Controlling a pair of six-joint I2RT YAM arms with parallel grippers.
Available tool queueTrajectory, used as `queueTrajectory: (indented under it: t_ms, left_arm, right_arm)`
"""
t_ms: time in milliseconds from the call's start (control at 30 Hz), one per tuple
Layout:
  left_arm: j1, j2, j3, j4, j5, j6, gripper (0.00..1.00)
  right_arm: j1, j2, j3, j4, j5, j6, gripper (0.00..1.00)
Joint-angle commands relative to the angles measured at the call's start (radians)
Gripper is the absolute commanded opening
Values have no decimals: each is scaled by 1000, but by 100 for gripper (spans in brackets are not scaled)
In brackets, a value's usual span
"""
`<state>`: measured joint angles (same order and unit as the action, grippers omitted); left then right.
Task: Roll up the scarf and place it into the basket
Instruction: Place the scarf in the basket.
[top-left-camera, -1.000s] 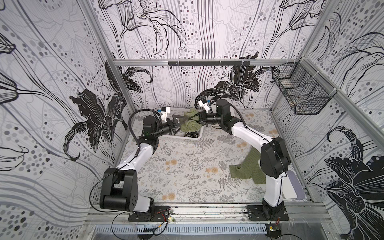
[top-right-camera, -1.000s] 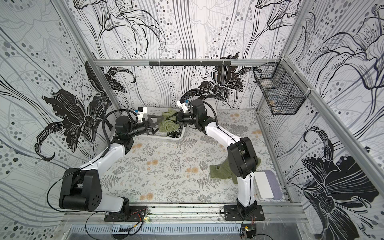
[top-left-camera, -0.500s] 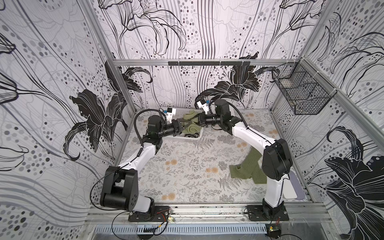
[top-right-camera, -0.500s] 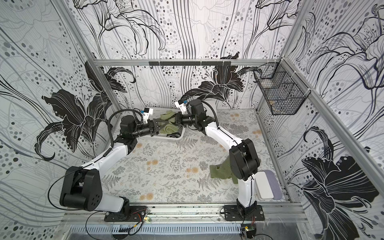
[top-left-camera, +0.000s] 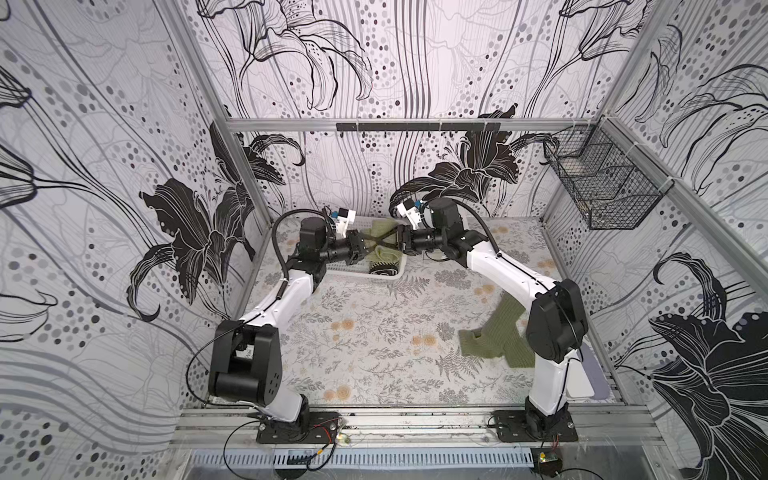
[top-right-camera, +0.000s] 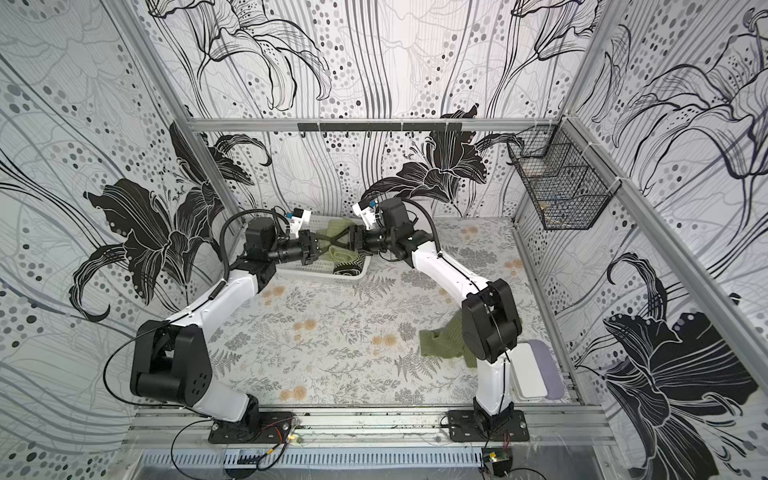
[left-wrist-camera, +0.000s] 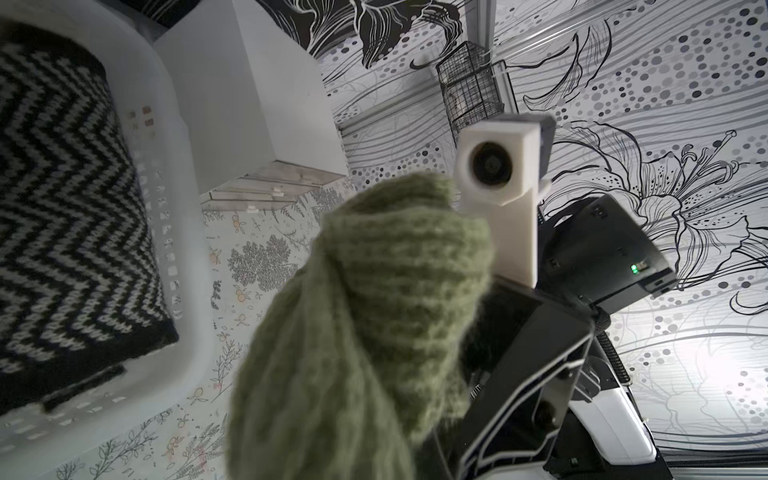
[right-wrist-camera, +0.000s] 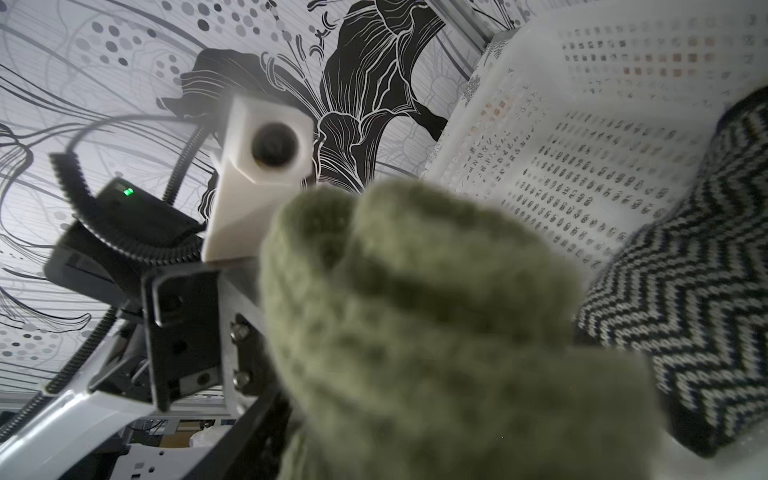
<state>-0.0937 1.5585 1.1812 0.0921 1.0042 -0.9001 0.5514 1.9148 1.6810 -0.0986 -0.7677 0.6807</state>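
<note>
The scarf is an olive-green, chunky rib-knit piece, gathered into a thick, soft bundle rather than a tight neat roll. In the left wrist view its ridges run across a rounded, bulging end with a deep fold down one side. In the right wrist view it looks fuzzy and lumpy, pressed into several fat lobes. In both top views it hangs between the two arms, above the back part of the basket, a shallow white plastic tray with perforated sides at the far end of the floral desk. The left gripper has its fingers clenched on the scarf, though the knit hides them in its own wrist view. The right gripper meets it from the opposite side, close against the same bundle. I cannot tell whether its fingers are spread or gripping, because the wool covers them. Inside the basket, under the scarf and nearer the front rim, lies a black-and-white zigzag knit roll. A second green knit cloth lies flat on the desk by the right arm's base, well apart from the basket.
</note>
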Motion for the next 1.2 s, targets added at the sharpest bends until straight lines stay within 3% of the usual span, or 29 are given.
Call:
queueTrajectory:
  t_ms: [0, 167, 267, 467, 667, 767, 1167]
  left_arm:
    - [51, 51, 154, -222, -16, 204, 0]
    - [96, 244, 470, -598, -58, 451, 0]
    - [96, 389, 664, -838, -138, 612, 0]
    - [115, 628, 860, -1040, -310, 766, 0]
    - [160, 773, 968, -1039, -407, 774, 0]
    - [160, 847, 1040, -1036, -403, 795, 0]
    - [159, 922, 1061, -882, -216, 747, 0]
  right_arm:
    - [-67, -86, -64, -61, 0, -40, 86]
    - [-154, -177, -140, -173, 70, -132, 92]
    - [-189, -236, -193, -201, 84, -163, 94]
    - [-205, -348, -265, -306, 153, -252, 94]
    - [-219, -407, -342, -328, 176, -272, 94]
    - [-224, -421, -375, -328, 179, -274, 94]
    - [-243, -412, -423, -305, 179, -271, 95]
